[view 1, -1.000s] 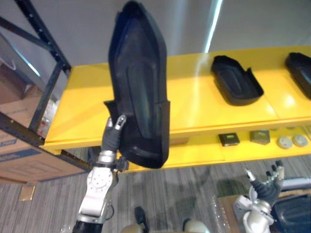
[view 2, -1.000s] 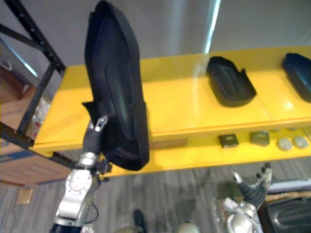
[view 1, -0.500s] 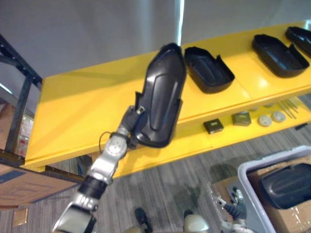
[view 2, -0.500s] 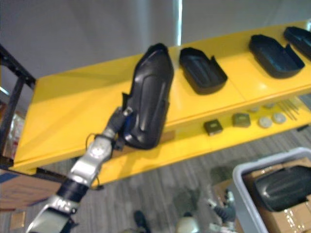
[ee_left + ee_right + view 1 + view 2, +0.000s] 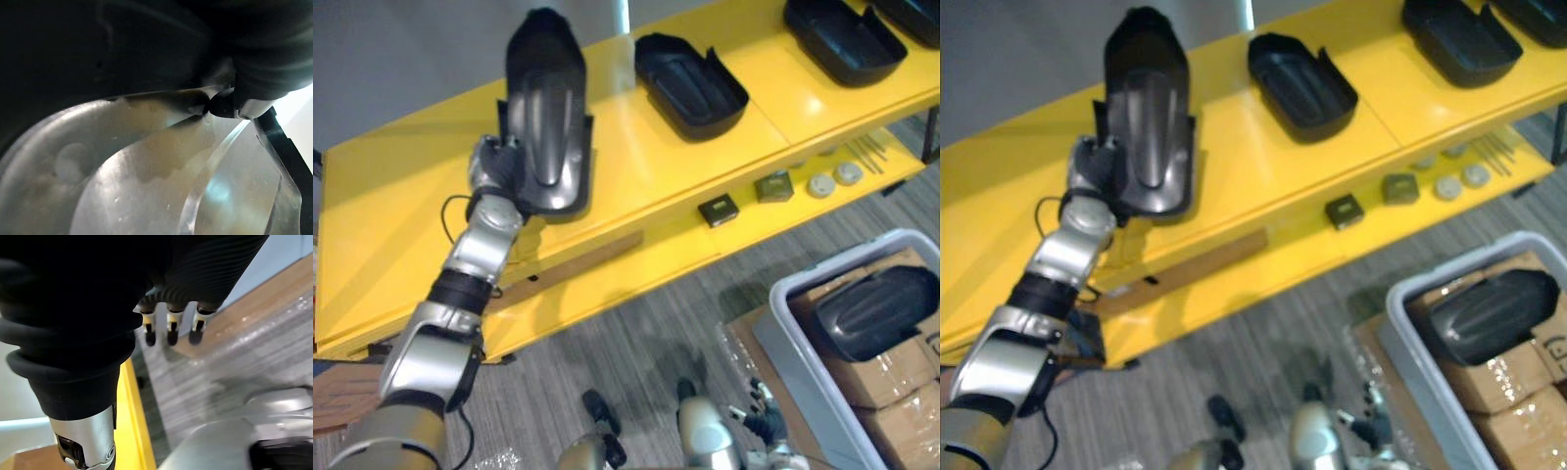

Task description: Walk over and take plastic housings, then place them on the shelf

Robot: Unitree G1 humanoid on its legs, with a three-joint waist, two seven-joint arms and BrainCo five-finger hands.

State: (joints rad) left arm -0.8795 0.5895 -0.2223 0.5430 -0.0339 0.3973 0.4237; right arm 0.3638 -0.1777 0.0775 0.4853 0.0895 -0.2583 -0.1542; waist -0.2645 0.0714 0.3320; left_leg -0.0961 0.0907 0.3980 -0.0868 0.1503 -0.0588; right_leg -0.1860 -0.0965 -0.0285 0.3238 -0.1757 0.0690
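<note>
My left hand point(image 5: 492, 168) is shut on the near end of a long black plastic housing point(image 5: 546, 127). It holds the housing over the yellow shelf top point(image 5: 401, 196), close to the front edge; whether the housing touches the shelf I cannot tell. The left wrist view has the housing's dark glossy wall point(image 5: 98, 58) right against the camera. A second housing point(image 5: 690, 85) lies hollow side up on the shelf to the right, with a third point(image 5: 842, 39) further right. My right hand point(image 5: 168, 330) hangs low with relaxed fingers and holds nothing.
A grey bin point(image 5: 783, 323) at the lower right holds another black housing point(image 5: 876, 311) on top of cardboard boxes point(image 5: 881, 377). Small parts point(image 5: 718, 210) point(image 5: 773, 186) and round discs point(image 5: 832, 179) lie on the lower yellow shelf, beside a wooden strip point(image 5: 578, 259).
The view has shifted right and down. My left arm has reached further over the shelf and tipped the housing from upright to nearly flat. My right hand has dropped to the picture's bottom edge.
</note>
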